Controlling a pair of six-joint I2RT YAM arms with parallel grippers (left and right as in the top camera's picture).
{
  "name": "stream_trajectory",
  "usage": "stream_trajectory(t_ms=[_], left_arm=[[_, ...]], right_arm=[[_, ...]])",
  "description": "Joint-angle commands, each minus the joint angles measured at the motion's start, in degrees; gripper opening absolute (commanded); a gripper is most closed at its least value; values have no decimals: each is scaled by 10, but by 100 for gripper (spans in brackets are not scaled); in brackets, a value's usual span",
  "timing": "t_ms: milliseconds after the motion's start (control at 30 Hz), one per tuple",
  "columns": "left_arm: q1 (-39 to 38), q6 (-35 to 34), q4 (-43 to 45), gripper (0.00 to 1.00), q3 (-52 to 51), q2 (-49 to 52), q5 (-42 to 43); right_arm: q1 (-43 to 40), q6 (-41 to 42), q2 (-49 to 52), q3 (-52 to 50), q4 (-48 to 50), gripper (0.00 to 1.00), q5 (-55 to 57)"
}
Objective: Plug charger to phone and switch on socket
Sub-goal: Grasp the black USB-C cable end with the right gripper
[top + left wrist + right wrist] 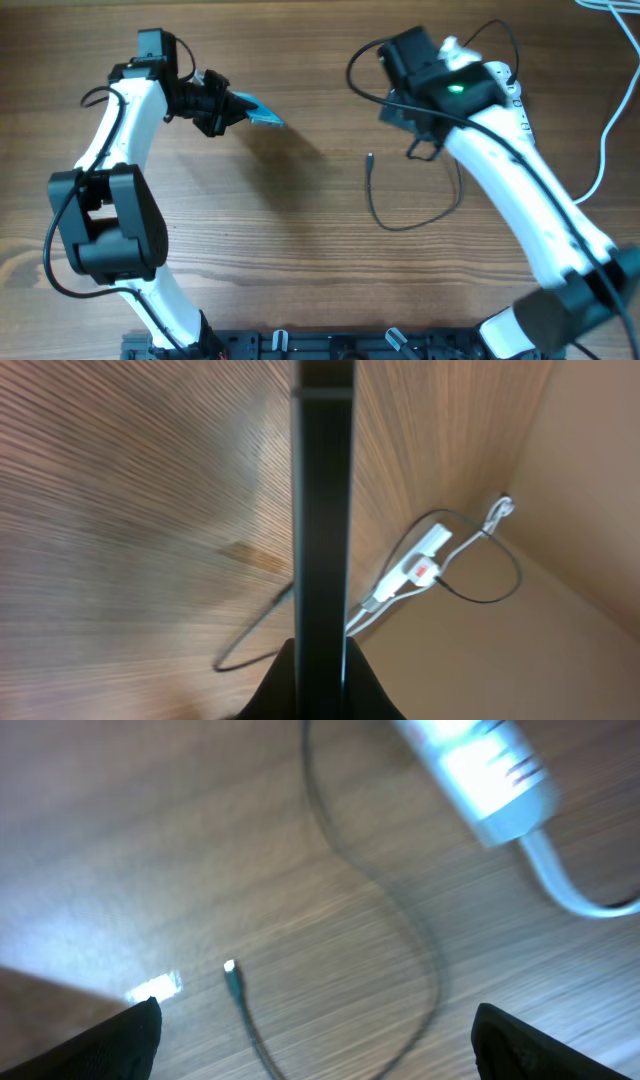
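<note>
My left gripper is shut on the phone, holding it off the table at the far left with its cyan screen tilted. In the left wrist view the phone is a dark edge-on bar rising from the jaws. My right gripper is open and empty above the charger cable. Its jaws frame the cable, and the plug tip lies on the wood just inside the left finger. The tip lies mid-table. The white socket lies beyond, mostly hidden under my right arm in the overhead view.
The black cable loops across the wood from the plug tip back toward the socket. The socket's thick white cord runs off the right edge. A black rail lines the front edge. The socket shows a red switch mark.
</note>
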Motion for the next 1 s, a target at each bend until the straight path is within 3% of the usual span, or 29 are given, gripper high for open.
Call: stream_trajectory(t_ms=[0, 33, 167, 233, 333, 433, 833, 967], left_arm=[[2, 62, -5, 4, 8, -17, -12], [2, 62, -8, 4, 8, -17, -32], [2, 62, -33, 4, 8, -17, -85], [2, 62, -28, 4, 8, -17, -85], [2, 62, -29, 4, 8, -17, -85], [2, 62, -29, 4, 8, -17, -85], [2, 62, -30, 4, 8, -17, -85], [2, 62, -30, 4, 8, -17, -85]], right_arm=[[2, -66, 51, -49, 54, 100, -160], [2, -116, 76, -65, 83, 100, -209], [2, -138, 160, -85, 93, 100, -223], [2, -198, 197, -91, 108, 100, -259], [2, -206, 219, -91, 123, 86, -268], [2, -202, 220, -91, 138, 54, -237], [2, -174, 220, -122, 170, 43, -217], [2, -172, 220, -141, 189, 33, -217]])
